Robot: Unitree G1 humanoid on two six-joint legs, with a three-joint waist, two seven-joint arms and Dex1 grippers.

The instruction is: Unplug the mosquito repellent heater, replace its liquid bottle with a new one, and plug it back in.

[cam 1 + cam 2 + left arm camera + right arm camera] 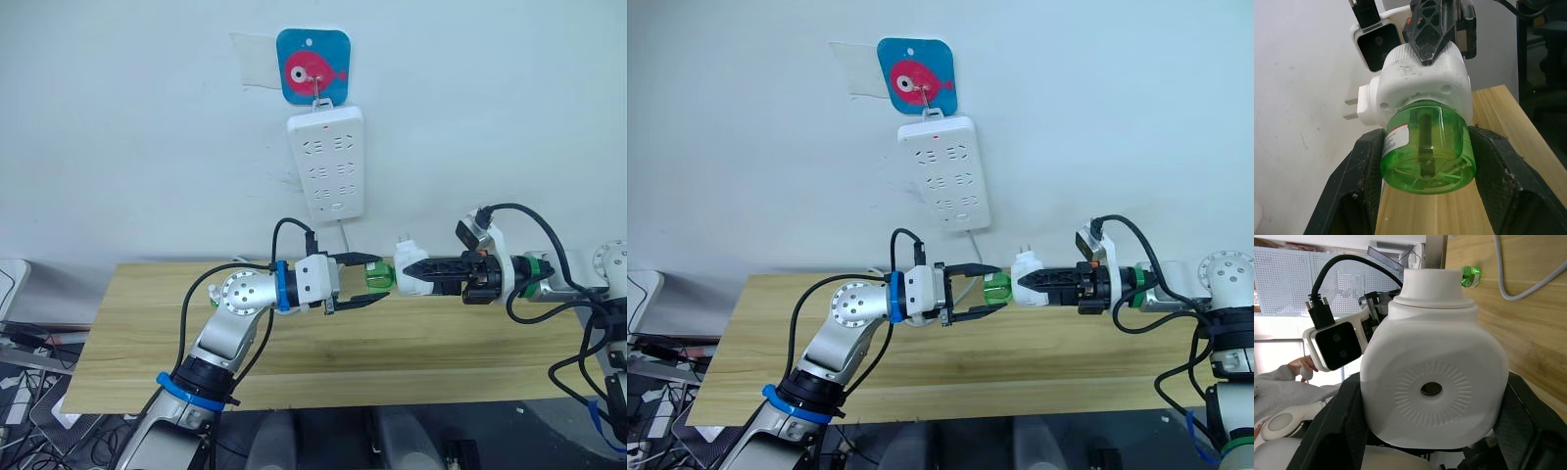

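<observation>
Heater (1026, 277) pinched by right end effector (1031, 281); its bottle (1427, 147) between spread left end effector (1425, 181) fingers.

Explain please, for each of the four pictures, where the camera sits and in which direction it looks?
Left eye view: on the head, looking forward and down at the wooden table, the wall and the power strip; both arms show.
Right eye view: beside it, same scene.
Left wrist view: on the left wrist, looking along the left gripper, whose fingers flank the green bottle in the white heater.
Right wrist view: on the right wrist, looking along the right gripper, shut on the heater; a person's sleeve behind.
Shared: the heater, in all four.
</observation>
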